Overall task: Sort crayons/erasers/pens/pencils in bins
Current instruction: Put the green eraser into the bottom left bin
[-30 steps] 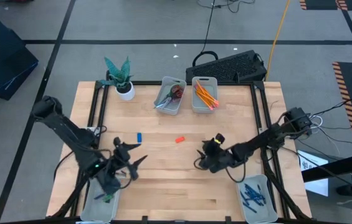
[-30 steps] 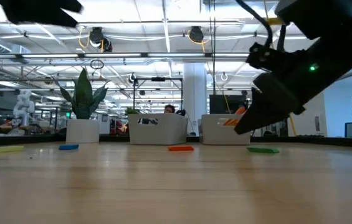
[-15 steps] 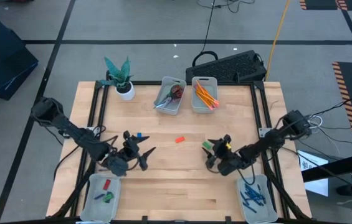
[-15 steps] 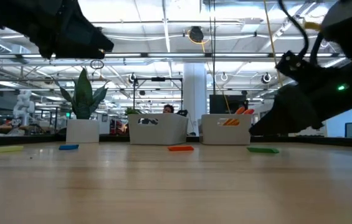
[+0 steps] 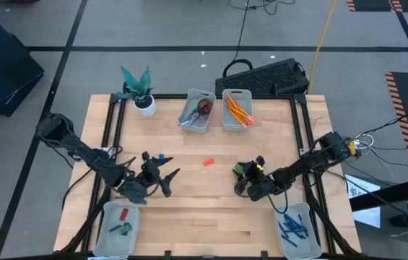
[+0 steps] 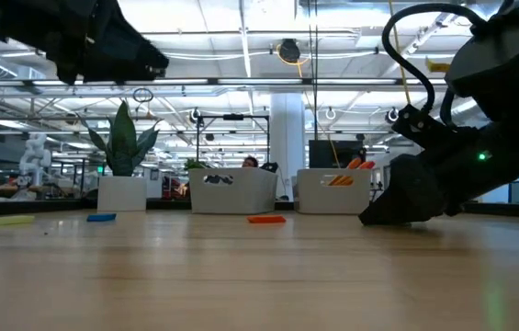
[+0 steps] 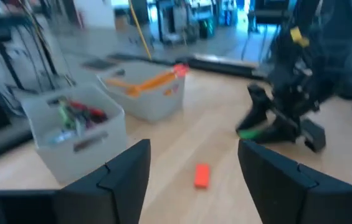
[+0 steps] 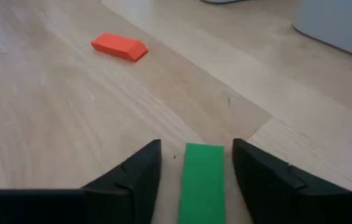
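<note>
Left gripper (image 5: 162, 179) raised with fingers spread, empty, near small blue eraser block (image 5: 162, 157), red-orange eraser block (image 5: 208, 162) mid-table, right gripper (image 8: 196, 167) lowered, fingers spread around flat green eraser block (image 8: 201, 182) on pale wooden table (image 5: 204, 206).

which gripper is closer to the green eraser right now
Right. The right gripper sits with its open fingers either side of the green eraser; the left gripper hovers open far across the table, beside the blue eraser.
</note>
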Tool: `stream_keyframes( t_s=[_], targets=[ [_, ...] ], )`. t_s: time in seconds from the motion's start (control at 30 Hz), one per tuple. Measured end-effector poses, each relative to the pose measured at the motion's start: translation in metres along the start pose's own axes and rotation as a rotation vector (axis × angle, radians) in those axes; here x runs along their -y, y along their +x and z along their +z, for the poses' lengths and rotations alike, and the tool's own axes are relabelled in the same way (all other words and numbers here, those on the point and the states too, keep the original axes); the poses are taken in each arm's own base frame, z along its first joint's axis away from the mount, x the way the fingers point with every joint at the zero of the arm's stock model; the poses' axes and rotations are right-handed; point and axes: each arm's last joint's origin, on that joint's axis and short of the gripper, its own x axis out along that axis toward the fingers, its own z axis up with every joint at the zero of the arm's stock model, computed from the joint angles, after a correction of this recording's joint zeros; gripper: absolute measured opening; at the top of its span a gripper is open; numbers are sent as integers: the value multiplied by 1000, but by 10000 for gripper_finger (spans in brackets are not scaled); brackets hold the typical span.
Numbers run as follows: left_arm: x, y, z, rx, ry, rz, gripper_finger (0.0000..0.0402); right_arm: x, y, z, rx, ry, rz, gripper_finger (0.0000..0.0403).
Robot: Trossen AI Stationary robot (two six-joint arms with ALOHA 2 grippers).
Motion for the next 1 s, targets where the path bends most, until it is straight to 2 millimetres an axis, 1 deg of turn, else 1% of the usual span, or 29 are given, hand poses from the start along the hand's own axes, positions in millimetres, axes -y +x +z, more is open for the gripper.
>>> stream_keyframes(
  t_s=[0.13,0.23,0.4,0.47,0.53,0.6,0.67,0.73,0.83,0.93,1.0],
  targets=[
    [6,-3,2,75,-2,18,230,1,-1,-3,-22,-2,-1,136],
    [6,2,-5,68,-38,-67,220,1,-1,-4,-29,-2,3,102],
    [3,24,-17,-18,-127,-190,215,-2,-1,-1,-11,-18,36,61],
    [1,36,-21,-84,-204,-256,214,-5,-2,3,13,-88,60,59],
    [-4,50,-26,-163,-323,-297,217,-8,-4,8,31,-193,97,59],
    [-9,63,-34,-224,-415,-284,226,-17,-11,16,88,-324,179,66],
    [-12,74,-45,-259,-454,-263,239,-28,-19,30,186,-438,242,72],
    [-12,83,-51,-279,-487,-306,255,-39,-25,42,262,-549,266,72],
    [-10,95,-52,-249,-571,-412,280,-62,-31,59,334,-683,298,65],
    [-6,104,-53,-243,-595,-503,303,-82,-37,77,376,-790,307,62],
    [-1,108,-49,-230,-602,-556,311,-91,-38,86,380,-853,294,65]
  ],
)
